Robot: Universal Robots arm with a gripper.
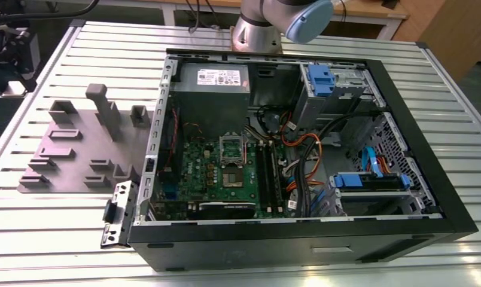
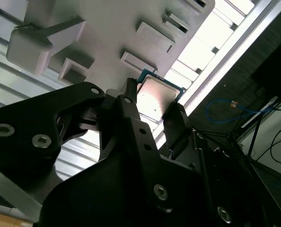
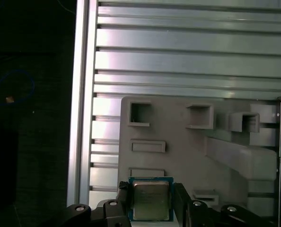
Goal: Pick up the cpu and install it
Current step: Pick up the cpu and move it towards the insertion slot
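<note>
The cpu (image 3: 151, 198) is a small square chip with a silvery top and a blue-green rim. My gripper (image 3: 151, 202) is shut on it, one black finger (image 3: 123, 197) against each of two opposite edges. In the second wrist view the cpu (image 2: 157, 96) sits between the same fingertips (image 2: 177, 114), held over the grey fixture plate (image 2: 107, 42). In the exterior view the green board (image 1: 216, 173) lies inside the open computer case (image 1: 420, 119), with its black-and-metal socket frame (image 1: 231, 148) near the middle.
The grey fixture plate (image 1: 73, 149) with raised blocks and slots lies on the slatted aluminium table (image 1: 49, 239), at the exterior view's left of the case. Cables, blue drive brackets (image 1: 370, 180) and a grey power supply (image 1: 216, 81) crowd the case. The arm's base (image 1: 261, 30) stands behind it.
</note>
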